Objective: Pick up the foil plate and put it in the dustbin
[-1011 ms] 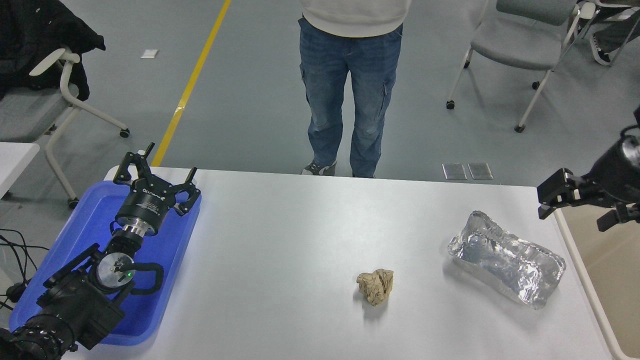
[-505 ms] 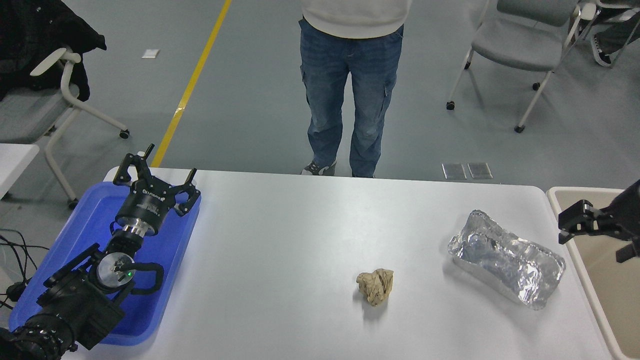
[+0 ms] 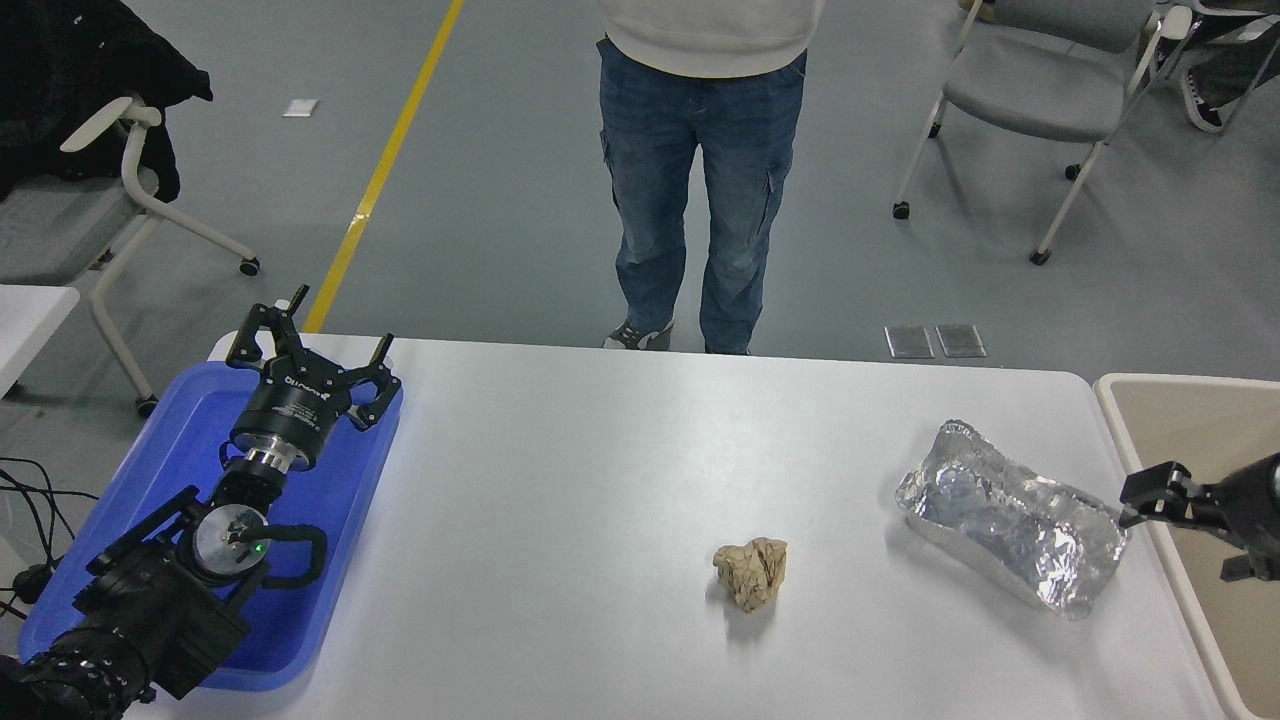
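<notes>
The foil plate (image 3: 1010, 515), shiny crinkled silver, lies on the white table (image 3: 560, 470) near its right edge, long side slanting down to the right. The dustbin (image 3: 1185, 383), beige with a pale rim, stands just off the table's right side and is cut by the picture edge. My right gripper (image 3: 1178, 535) comes in from the right edge, low over the bin's rim, right beside the plate's right end. It is open and holds nothing. My left gripper (image 3: 312, 350) is parked open over the blue tray at the lower left.
A crumpled brown paper ball (image 3: 752, 572) lies left of the plate. A blue tray (image 3: 330, 560) sits at the table's left edge. A person in jeans (image 3: 705, 170) stands at the far side. Chairs (image 3: 1040, 80) stand behind on both sides.
My right gripper has come down and toward the near side, from above the table's far right corner to beside the plate's right end. The plate, the paper ball and my left arm have not moved.
</notes>
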You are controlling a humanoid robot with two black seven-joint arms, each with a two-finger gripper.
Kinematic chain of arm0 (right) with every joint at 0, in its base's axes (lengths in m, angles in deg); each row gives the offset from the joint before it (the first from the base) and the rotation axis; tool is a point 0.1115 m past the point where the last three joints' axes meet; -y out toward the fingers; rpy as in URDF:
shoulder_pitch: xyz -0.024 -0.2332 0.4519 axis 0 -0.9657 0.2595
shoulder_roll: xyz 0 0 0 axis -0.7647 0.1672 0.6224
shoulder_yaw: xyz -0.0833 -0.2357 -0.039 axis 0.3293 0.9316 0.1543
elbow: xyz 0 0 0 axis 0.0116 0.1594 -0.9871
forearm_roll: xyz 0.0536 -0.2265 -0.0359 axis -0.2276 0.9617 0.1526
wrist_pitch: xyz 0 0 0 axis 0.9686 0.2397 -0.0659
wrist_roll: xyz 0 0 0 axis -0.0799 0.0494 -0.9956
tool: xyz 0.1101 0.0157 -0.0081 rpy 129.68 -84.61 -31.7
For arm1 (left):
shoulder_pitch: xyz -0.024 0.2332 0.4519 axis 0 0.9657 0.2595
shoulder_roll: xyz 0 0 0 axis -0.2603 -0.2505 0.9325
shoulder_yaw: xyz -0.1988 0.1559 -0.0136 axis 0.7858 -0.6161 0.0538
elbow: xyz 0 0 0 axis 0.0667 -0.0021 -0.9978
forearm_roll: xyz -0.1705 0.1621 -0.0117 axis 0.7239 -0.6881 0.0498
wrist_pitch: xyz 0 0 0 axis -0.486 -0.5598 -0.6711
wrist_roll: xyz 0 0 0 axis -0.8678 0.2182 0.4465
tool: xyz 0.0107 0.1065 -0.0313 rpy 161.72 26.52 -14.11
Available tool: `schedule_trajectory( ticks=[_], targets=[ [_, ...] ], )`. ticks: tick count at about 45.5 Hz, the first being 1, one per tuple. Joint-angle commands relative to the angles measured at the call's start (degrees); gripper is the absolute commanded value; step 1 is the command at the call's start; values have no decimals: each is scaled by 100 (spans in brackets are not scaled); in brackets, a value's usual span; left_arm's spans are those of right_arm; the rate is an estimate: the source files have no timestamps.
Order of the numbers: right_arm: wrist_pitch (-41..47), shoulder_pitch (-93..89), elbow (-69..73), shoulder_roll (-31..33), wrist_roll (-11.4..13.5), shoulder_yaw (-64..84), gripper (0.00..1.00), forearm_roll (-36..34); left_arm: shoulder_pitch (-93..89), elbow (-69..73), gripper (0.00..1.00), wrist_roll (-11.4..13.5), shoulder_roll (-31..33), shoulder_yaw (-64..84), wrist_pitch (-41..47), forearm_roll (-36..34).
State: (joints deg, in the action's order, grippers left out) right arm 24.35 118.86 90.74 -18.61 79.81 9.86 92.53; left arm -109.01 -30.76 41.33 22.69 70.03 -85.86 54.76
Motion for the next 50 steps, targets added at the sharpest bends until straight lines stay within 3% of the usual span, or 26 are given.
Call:
schedule_trajectory(
  ticks=[1,20,34,37,43,47,50],
  targets=[
    [-366,-799,-447,-287,0,-567,100,-4,0,0,100,0,0,0,0,5],
    [-1069,-1722,-940,-823,0,-1130,100,-4,0,0,100,0,0,0,0,-4],
    [-1105,-1766,-949,-823,9,-1235,99,-31,0,0,100,0,0,0,0,-4],
    [-1148,-1783,-940,-832,9,-1235,94,-83,0,0,100,0,0,9,0,5],
    [-1219,-1792,-931,-832,9,-1253,67,-232,0,0,100,0,0,0,0,-4],
    [-1219,-1792,-914,-832,18,-1253,44,-496,0,0,100,0,0,0,0,-4],
    [-1219,-1792,-914,-832,18,-1253,35,-681,0,0,100,0,0,0,0,-4]
  ],
)
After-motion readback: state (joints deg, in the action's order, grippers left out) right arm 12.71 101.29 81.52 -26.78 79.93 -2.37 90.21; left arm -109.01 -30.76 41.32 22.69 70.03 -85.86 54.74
